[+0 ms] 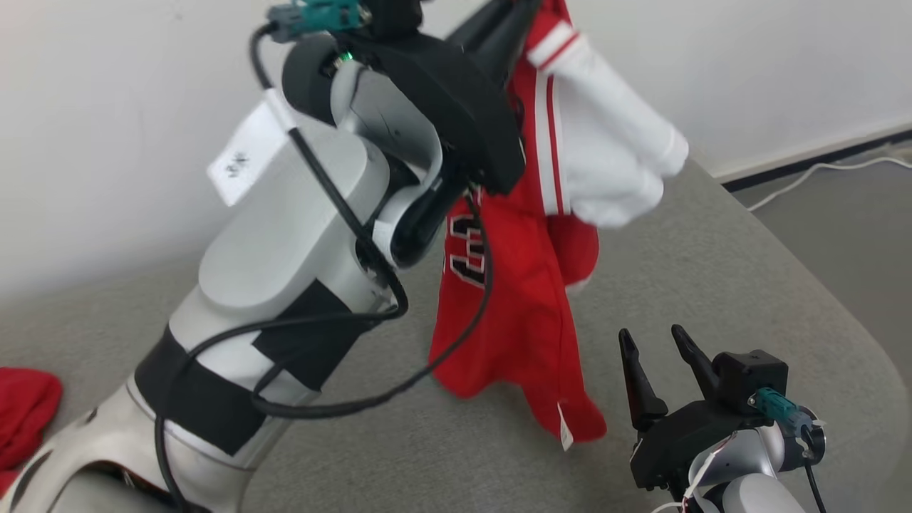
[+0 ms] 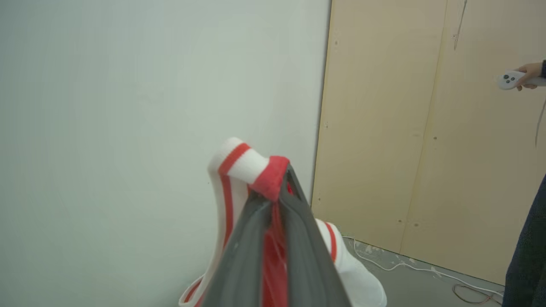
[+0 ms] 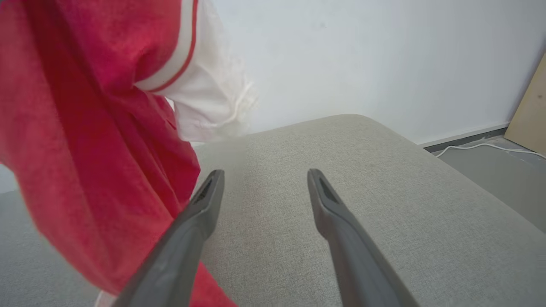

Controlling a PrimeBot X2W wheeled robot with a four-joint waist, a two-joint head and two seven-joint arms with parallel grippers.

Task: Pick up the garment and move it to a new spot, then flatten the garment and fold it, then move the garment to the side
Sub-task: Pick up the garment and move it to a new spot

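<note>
We've got the garment (image 1: pixel 513 306) up off the bench (image 1: pixel 748 285), dangling from our left gripper (image 2: pixel 276 194), which is pinched tight on a red edge. Right gripper (image 1: pixel 652 335) sits spread wide and empty beside the hem. Setting down, flattening, folding and shifting aside all remain.

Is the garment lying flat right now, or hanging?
Hanging, bunched: the left gripper is shut on the garment at its top edge, and it droops in folds toward the grey cushion.

Tally by kind
One red-and-white garment (image 1: pixel 527 299), one red cloth (image 1: pixel 25 413), a left gripper (image 2: pixel 275 187) and right gripper (image 1: pixel 652 335), one controller (image 2: pixel 509 79).
</note>
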